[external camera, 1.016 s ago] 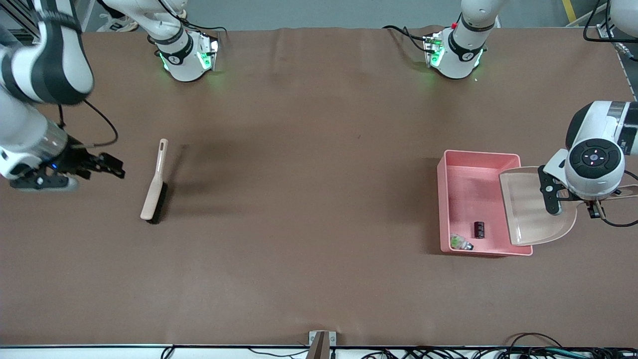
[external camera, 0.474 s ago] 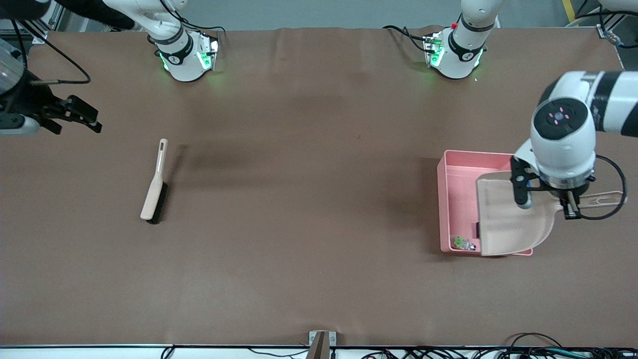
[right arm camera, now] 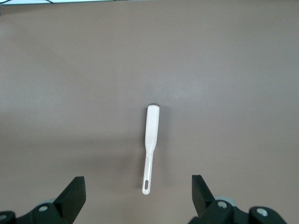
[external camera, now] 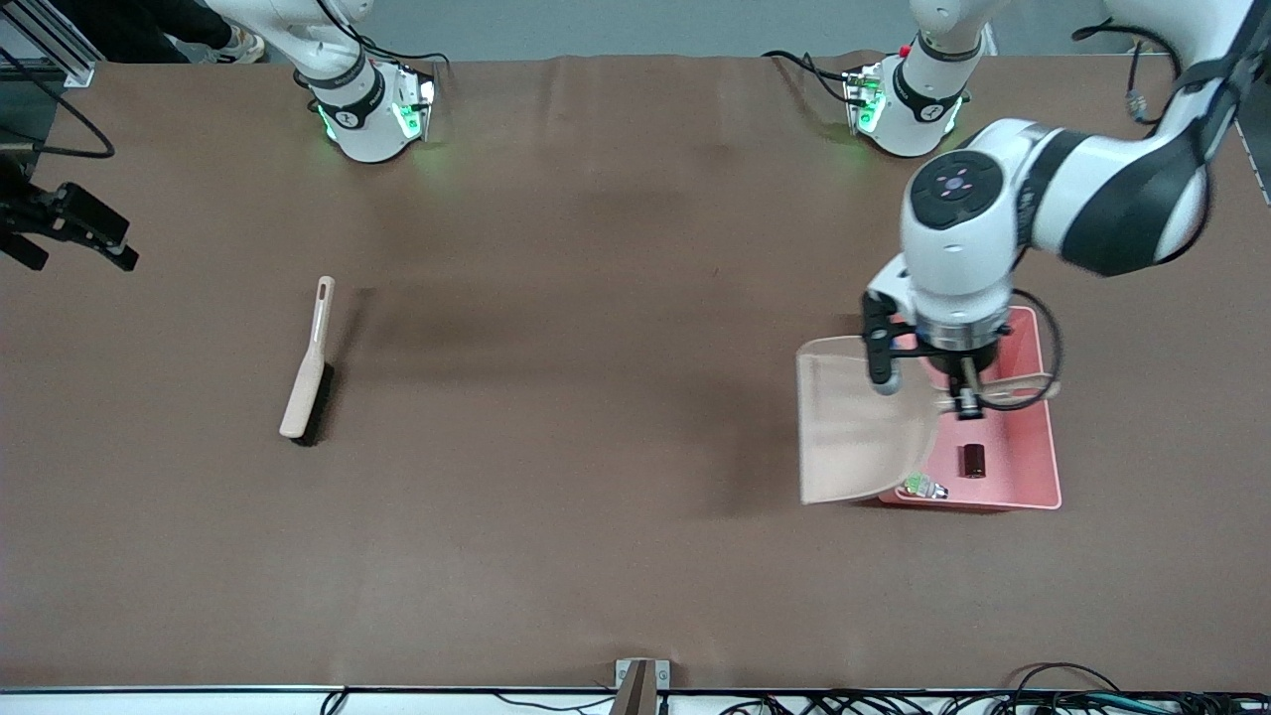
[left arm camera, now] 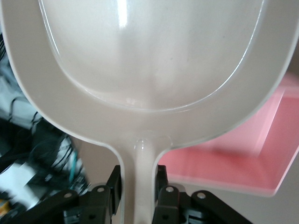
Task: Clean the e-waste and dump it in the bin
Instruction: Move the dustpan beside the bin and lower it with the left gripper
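- While L gripper (external camera: pixel 958 382) clamps dustpan (external camera: pixel 859 422) handle at frame right, both e-waste parts (external camera: pixel 948 475) sit in pink bin (external camera: pixel 1038 437): lift pan clear w/o clipping rim.
- R gripper (external camera: pixel 74 233), upper left, wide open, empty, waits; brush (external camera: pixel 306 372) on table.

Left gripper (external camera: pixel 965 392) raised, fingers (left arm camera: pixel 164 196) clamped, right gripper (external camera: pixel 74 223) raised, waiting, fingers (right arm camera: pixel 72 196) spread

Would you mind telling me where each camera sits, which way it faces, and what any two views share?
Front view: high across the table, facing both arm bases; shows brush, bin, dustpan.
Left wrist view: on the left arm, looking along the dustpan clamped in the left gripper, bin underneath.
Right wrist view: on the right arm, looking down at the brush between open fingers.
Shared: brush in front and right wrist views; dustpan and bin in front and left wrist views.
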Controlling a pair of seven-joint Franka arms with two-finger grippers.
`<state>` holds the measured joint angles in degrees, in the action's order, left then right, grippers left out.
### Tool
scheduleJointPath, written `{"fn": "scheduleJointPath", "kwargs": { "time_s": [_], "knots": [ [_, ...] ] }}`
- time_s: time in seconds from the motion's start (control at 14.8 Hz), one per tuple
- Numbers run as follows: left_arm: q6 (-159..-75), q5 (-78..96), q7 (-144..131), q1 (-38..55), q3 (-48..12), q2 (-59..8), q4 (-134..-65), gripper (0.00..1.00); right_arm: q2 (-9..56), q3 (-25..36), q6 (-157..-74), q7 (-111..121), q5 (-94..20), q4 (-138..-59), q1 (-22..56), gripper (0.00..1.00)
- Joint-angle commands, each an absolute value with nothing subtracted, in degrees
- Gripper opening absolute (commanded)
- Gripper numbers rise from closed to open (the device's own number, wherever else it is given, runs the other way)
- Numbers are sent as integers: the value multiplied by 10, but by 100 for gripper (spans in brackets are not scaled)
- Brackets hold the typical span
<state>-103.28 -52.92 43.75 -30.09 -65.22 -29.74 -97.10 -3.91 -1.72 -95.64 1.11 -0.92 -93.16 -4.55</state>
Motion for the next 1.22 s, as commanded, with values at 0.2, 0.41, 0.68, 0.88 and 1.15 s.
{"fn": "scheduleJointPath", "kwargs": {
  "time_s": [0.2,0.41,0.68,0.88,1.15],
  "knots": [
    [-1036,-526,402,-231,-636,-431,-936,5,5,-24,-946,6,1,-875,-47,100],
    [-1036,-525,352,-171,-589,-434,-937,4,9,-24,-916,2,-10,-879,-56,100],
    [-1040,-531,294,-107,-540,-439,-939,4,5,-28,-902,-1,-8,-878,-39,100],
    [-1077,-532,294,-98,-516,-444,-944,4,6,-26,-918,-1,-6,-879,-38,100],
    [-1087,-533,299,-97,-512,-463,-945,7,4,-25,-921,-1,2,-875,-37,100]
  ]
}}
